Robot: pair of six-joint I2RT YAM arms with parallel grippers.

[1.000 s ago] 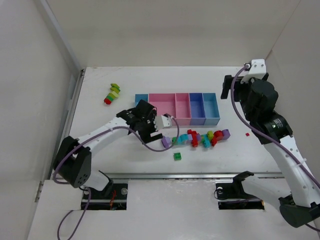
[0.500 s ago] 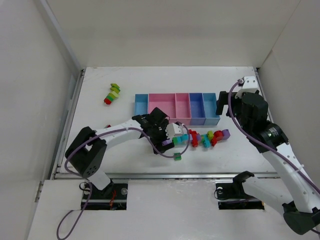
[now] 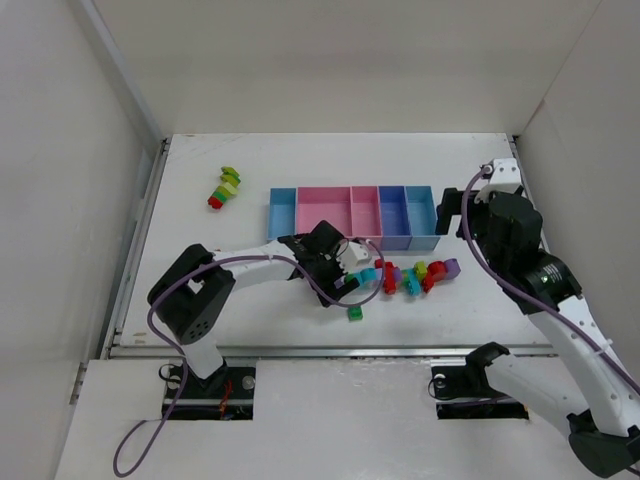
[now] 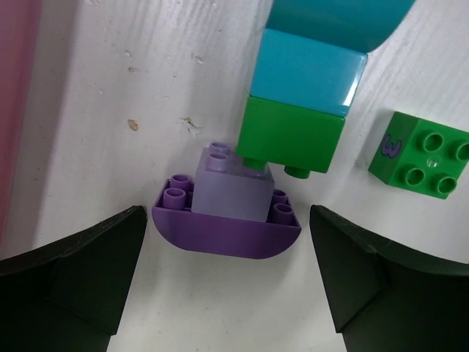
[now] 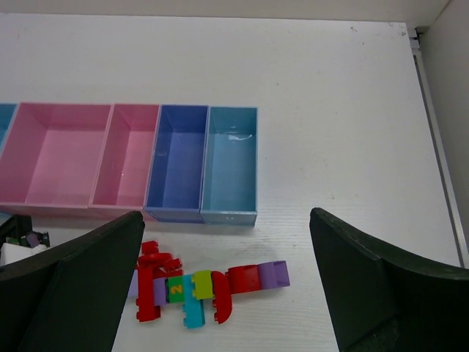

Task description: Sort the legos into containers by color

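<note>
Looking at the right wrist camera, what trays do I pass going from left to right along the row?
blue tray sliver at the frame edge → wide pink tray → narrow pink tray → purple-blue tray → light blue tray

My left pincer (image 4: 227, 213) spread wide, low at table (image 4: 110, 88). Purple curved piece (image 4: 226, 233) sits between fingers (image 4: 80, 271), bare gap each side. Green brick (image 4: 292, 137) butts against its far side, blocks way forward. Loose green square (image 4: 420, 154) off to right, beyond finger. Pink tray wall (image 4: 15, 88) close on left. My right pincer (image 5: 226, 216) open above brick chain (image 5: 205, 287); tray row (image 5: 174, 214) beyond; bare table to right, free.
</note>
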